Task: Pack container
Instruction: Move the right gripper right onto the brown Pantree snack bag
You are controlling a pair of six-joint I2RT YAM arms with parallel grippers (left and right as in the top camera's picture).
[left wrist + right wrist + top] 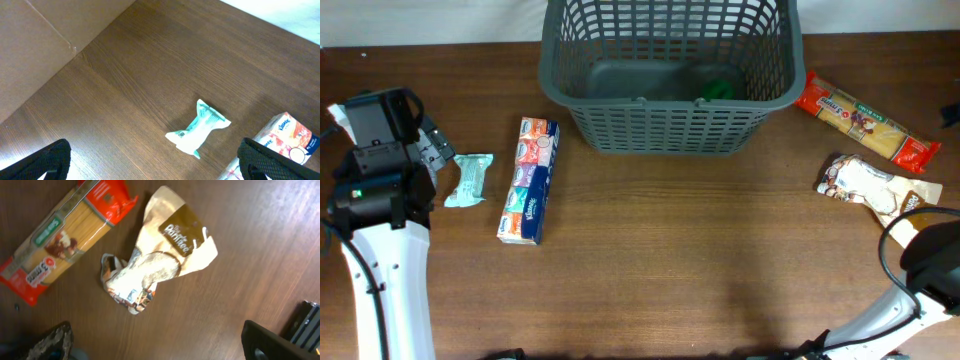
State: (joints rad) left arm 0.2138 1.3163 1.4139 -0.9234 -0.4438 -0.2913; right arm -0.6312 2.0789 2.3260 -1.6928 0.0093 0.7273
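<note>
The container, a dark grey slotted basket, is set upright at the far middle of the counter, and its back rim is cut off by the top edge of the overhead view. A green item is seen inside it, on the base near the front right corner.

To the left and nearer, apart from the basket, a pack of tissues is laid lengthwise. A small mint-green packet is placed just beside it on its left, without touching. In the left wrist view this packet is framed between the left fingers, which are spread wide and hold nothing.

To the right of the basket, near its rim, a red pack of spaghetti is laid at a slant. A crumpled beige and brown bag is found just beside it on the nearer side. The right fingers are likewise spread wide, with nothing held between them.
</note>
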